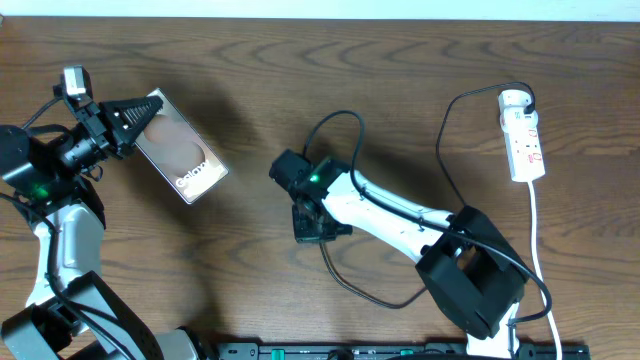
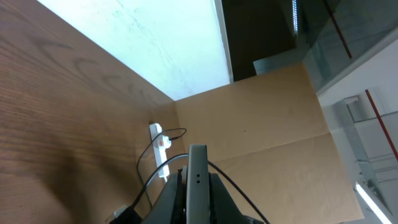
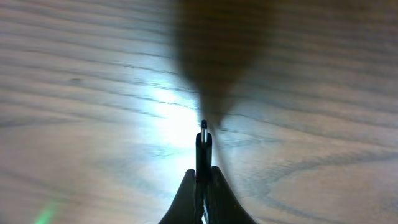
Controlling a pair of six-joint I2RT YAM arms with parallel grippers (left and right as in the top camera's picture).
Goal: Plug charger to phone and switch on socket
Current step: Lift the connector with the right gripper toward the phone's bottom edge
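My left gripper (image 1: 143, 116) is shut on one end of the phone (image 1: 182, 150), which has a glossy brownish face with white lettering and sits at the left of the table. In the left wrist view the phone's thin grey edge (image 2: 198, 177) stands between the jaws. My right gripper (image 1: 312, 230) at the table's middle is shut on the charger's small black plug tip (image 3: 203, 132), which sticks out past the fingertips just above the wood. The charger's thin black cable (image 1: 447, 140) runs to a white adapter (image 1: 514, 99) on the socket (image 1: 525, 140) at the far right.
The socket's white cord (image 1: 536, 235) runs down the right side toward the front edge. A black cable loop (image 1: 336, 118) rises behind the right wrist. In the left wrist view the socket (image 2: 161, 149) lies far off, before a brown cardboard wall (image 2: 261, 124).
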